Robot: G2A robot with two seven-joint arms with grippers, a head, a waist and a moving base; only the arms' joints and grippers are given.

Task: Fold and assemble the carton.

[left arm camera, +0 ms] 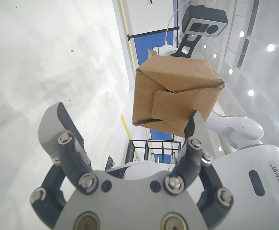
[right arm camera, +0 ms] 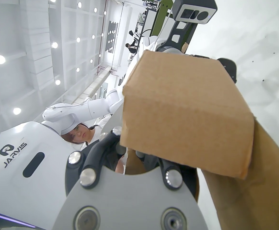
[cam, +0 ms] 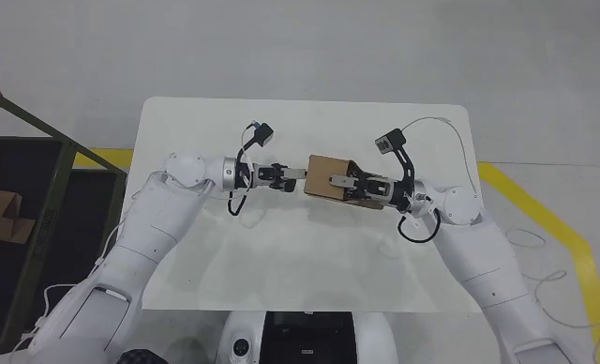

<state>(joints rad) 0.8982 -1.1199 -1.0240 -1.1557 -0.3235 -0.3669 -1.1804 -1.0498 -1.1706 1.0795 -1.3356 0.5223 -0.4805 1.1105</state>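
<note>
A brown carton (cam: 328, 176) is held above the middle of the white table (cam: 309, 261). My right gripper (cam: 354, 185) is shut on its wall at the open end. In the right wrist view the carton (right arm camera: 185, 113) hides the fingertips, and a loose flap (right arm camera: 249, 183) hangs beside it. The end of the carton (left arm camera: 175, 96) facing my left arm has its flaps folded and interlocked. My left gripper (cam: 289, 182) (left arm camera: 126, 112) stands open just short of that end. One of its fingertips (left arm camera: 194, 124) is at the carton's edge.
A dark rack (cam: 37, 204) with cardboard pieces (cam: 14, 219) stands off the table's left side. Yellow floor lines (cam: 520, 190) run past both sides. The table has bare surface in front of and behind the arms.
</note>
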